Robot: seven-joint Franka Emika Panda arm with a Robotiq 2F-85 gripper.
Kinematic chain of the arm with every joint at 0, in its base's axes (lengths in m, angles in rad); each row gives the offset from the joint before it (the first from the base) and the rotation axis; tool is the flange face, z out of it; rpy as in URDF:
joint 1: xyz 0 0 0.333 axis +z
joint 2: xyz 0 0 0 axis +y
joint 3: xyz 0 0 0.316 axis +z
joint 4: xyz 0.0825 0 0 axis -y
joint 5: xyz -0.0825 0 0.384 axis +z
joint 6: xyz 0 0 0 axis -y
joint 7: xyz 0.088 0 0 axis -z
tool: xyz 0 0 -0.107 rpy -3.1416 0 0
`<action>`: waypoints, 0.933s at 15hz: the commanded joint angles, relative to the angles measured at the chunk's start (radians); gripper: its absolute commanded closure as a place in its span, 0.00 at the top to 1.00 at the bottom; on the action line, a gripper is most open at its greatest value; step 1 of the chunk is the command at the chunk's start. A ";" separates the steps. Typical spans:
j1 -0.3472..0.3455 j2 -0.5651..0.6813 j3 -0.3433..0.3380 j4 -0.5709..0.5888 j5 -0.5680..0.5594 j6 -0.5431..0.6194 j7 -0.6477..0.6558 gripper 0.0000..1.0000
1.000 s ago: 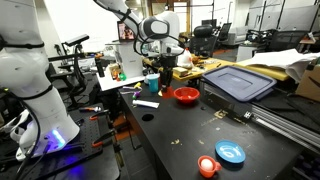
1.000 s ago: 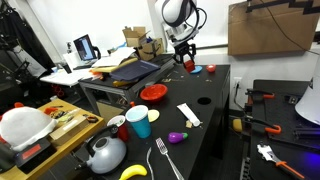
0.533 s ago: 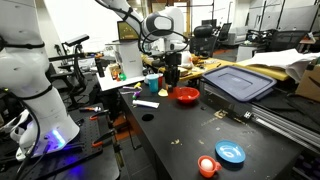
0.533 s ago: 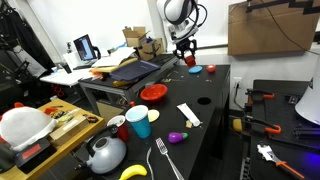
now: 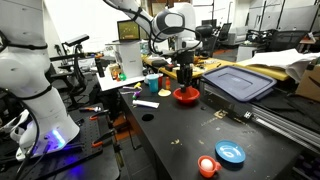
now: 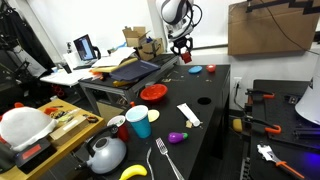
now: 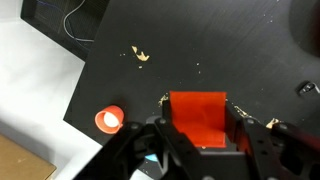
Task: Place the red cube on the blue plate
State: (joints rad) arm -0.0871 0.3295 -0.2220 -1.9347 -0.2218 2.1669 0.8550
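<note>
Robotiq gripper (image 7: 199, 128), fingers pinching the small solid red cube (image 7: 198, 108) by two opposite sides, has carried it further along the black table (image 5: 190, 135). In an exterior view it now hangs in line with the wide red bowl (image 5: 187, 97). The round light-blue plate (image 5: 231, 153) lies well apart near the table's end edge, beside a red-orange cup (image 5: 207, 166).

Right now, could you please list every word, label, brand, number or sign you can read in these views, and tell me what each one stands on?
No text can be read in any view.
The laptop screen is lit, but its content is too small and blurred to read.
The cardboard box shows no legible print.
The red cube and the blue plate look plain, with no marks.
</note>
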 commanded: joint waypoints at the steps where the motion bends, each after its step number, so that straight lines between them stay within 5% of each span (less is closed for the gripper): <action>1: -0.030 0.088 -0.006 0.111 0.063 -0.019 -0.018 0.26; 3: -0.051 0.119 0.010 0.148 0.135 -0.037 -0.053 0.26; 4: -0.025 0.088 -0.012 0.091 0.083 -0.003 -0.021 0.51; 14: -0.033 0.124 -0.009 0.133 0.125 -0.008 -0.047 0.51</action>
State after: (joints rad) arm -0.1299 0.4516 -0.2193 -1.8046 -0.1038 2.1615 0.8131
